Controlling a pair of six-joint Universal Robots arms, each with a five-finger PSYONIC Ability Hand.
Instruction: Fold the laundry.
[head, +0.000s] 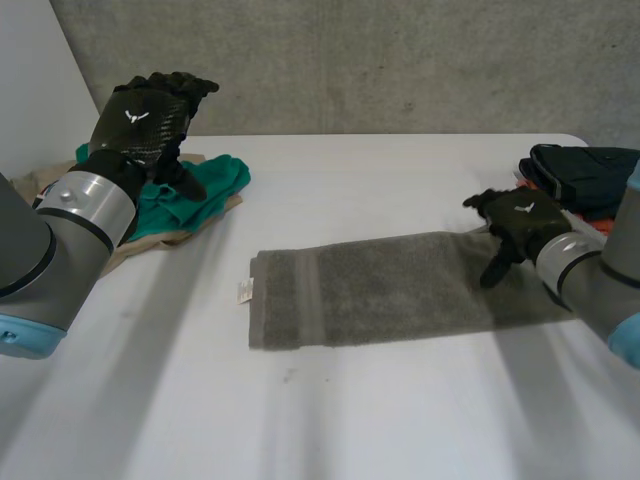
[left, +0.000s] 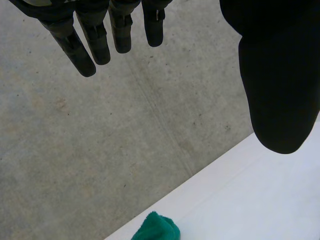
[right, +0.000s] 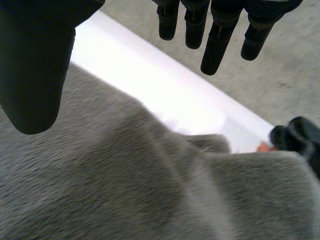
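One grey towel (head: 390, 290) lies flat mid-table as a long folded strip, with one small white label (head: 244, 291) sticking out at its left end. Two hands, both empty. Left hand (head: 145, 120) is raised well off the white table (head: 300, 420), above the left pile. Its wrist view shows the fingers straight and loosely together, thumb held wide, nothing in between. Right hand (head: 515, 225) is over the towel's right end, fingers spread and relaxed, thumb apart, one digit pointing down at the cloth. Can't tell if it actually touches. There are two side piles. At the far left, one green garment (head: 215, 180) lies crumpled on one beige cloth (head: 190, 236). At the far right, a stack of dark clothes (head: 580, 170) has a bit of orange (right: 263, 147) showing at its base, just beyond the towel's end. Can't count the pieces in that stack.
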